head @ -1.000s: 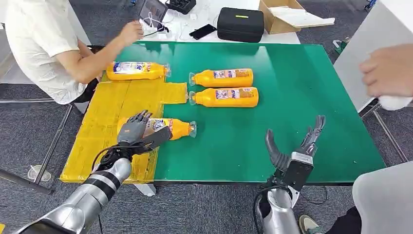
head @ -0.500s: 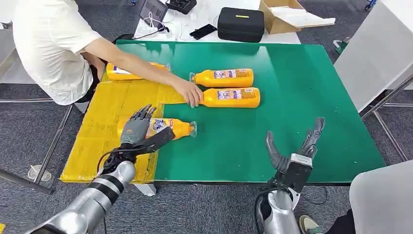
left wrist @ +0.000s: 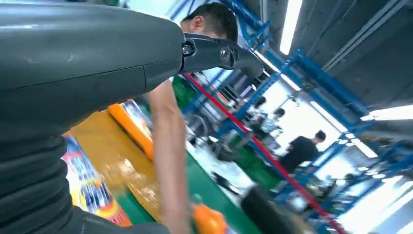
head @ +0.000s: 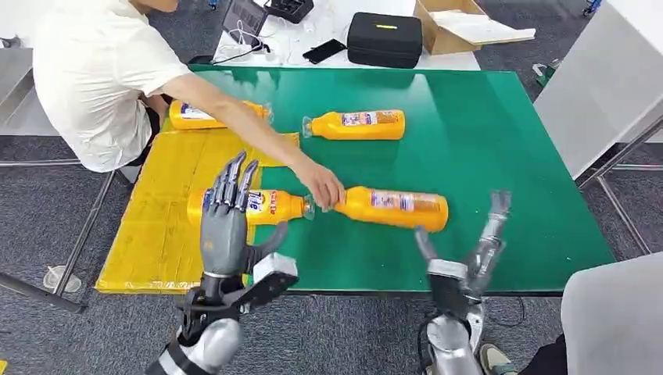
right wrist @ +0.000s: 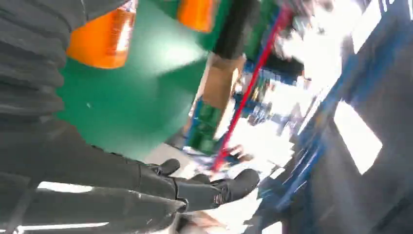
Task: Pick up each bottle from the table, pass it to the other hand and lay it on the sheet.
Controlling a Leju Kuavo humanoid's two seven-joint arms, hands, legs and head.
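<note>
**Op:** Bottles first. From the head view I count four. Two lie on the yellow sheet (head: 168,226): the far bottle (head: 199,114) at its back edge, partly behind a person's arm (head: 234,117), and the near bottle (head: 262,207), its neck reaching over onto the green table (head: 508,141). So I'd judge two done, two left.

**Spotter:** And the two left?

**Op:** The back bottle (head: 356,125) lies alone on the green. The front bottle (head: 395,208) lies ahead of my right hand (head: 465,254), with the person's hand (head: 320,187) at its cap. My left hand (head: 228,215) is raised over the near bottle, fingers straight and spread, grasping nothing. The right hand is likewise released, fingers apart.

**Spotter:** Left wrist view?

**Op:** The near bottle's label (left wrist: 90,187) sits close under my cover, and the arm crosses the sheet.

**Spotter:** Right wrist?

**Op:** It's blurred. An orange bottle body is just beyond my cover on the green, and my fingertips (right wrist: 238,184) hold nothing.
</note>
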